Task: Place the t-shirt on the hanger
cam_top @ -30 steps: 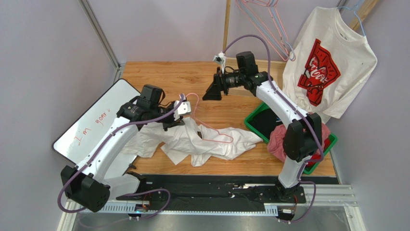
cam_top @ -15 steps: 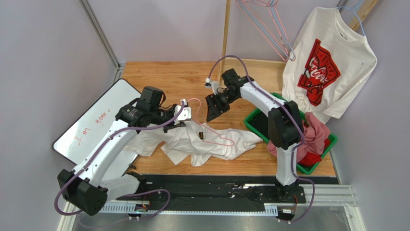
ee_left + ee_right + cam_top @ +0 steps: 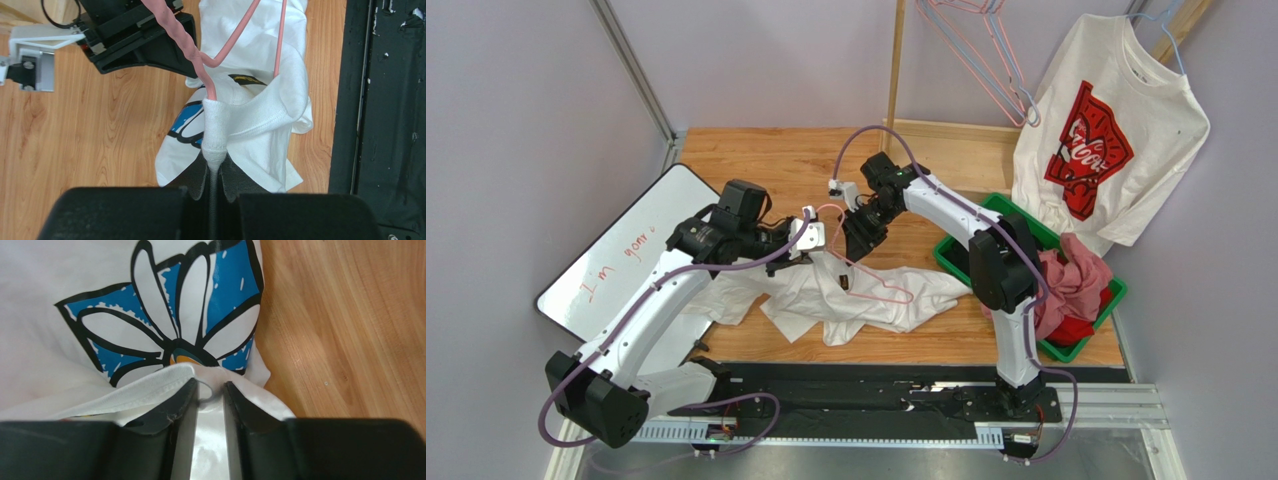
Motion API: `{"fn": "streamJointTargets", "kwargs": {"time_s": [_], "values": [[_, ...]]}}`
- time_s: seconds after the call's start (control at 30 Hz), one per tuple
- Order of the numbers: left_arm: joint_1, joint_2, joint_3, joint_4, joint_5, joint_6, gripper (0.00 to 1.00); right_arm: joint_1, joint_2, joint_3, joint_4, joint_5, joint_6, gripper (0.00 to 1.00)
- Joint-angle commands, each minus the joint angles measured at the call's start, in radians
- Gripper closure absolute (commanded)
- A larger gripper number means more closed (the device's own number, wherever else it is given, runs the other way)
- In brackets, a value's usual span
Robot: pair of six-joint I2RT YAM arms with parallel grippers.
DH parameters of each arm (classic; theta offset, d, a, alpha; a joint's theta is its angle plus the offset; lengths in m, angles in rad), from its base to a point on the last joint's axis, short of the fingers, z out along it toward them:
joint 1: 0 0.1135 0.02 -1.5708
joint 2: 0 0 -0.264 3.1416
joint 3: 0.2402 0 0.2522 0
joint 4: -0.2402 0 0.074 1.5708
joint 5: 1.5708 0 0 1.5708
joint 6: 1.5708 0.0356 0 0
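Note:
The white t-shirt [image 3: 871, 292] lies crumpled on the wooden table. The pink hanger [image 3: 829, 209] has its wire running into the neck opening. My left gripper [image 3: 811, 243] is shut on the ribbed collar [image 3: 216, 131], holding it up, and the hanger [image 3: 192, 52] passes just beyond it. My right gripper [image 3: 854, 240] has come down on the other side of the neck. In the right wrist view its jaws [image 3: 209, 387] stand narrow with a fold of white fabric between them, just below the blue flower print [image 3: 185, 305].
A whiteboard [image 3: 621, 255] lies at the left. A green bin [image 3: 971, 250] with pink and red clothes [image 3: 1076, 285] sits at the right. A white t-shirt with a red graphic [image 3: 1116, 130] and light-blue hangers [image 3: 986, 50] hang at the back. A black rail [image 3: 876, 385] runs along the near edge.
The right arm swung down from above the table to the shirt's neck, and its jaws narrowed onto the fabric. The left gripper kept its hold on the collar.

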Motion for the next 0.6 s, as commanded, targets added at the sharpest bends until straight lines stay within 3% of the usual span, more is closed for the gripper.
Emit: {"fn": "streamJointTargets", "kwargs": {"time_s": [0.0, 0.03, 0.07, 0.37, 0.57], "values": [[-0.001, -0.048, -0.002, 0.041, -0.019, -0.065, 1.0, -0.014, 0.006, 0.0, -0.049, 0.069, -0.046, 0.8], [0.006, -0.063, -0.017, 0.053, -0.022, -0.086, 1.0, -0.038, -0.014, -0.012, -0.049, 0.072, -0.048, 0.98], [0.014, -0.072, -0.025, 0.073, -0.021, -0.121, 1.0, -0.052, -0.023, -0.034, -0.052, 0.077, -0.048, 1.0], [0.131, -0.204, -0.12, 0.254, -0.093, -0.356, 1.0, -0.224, -0.15, -0.138, -0.052, 0.11, -0.036, 1.0], [0.131, -0.21, -0.151, 0.233, -0.183, -0.278, 1.0, -0.282, -0.199, -0.118, -0.079, 0.098, -0.028, 1.0]]}}
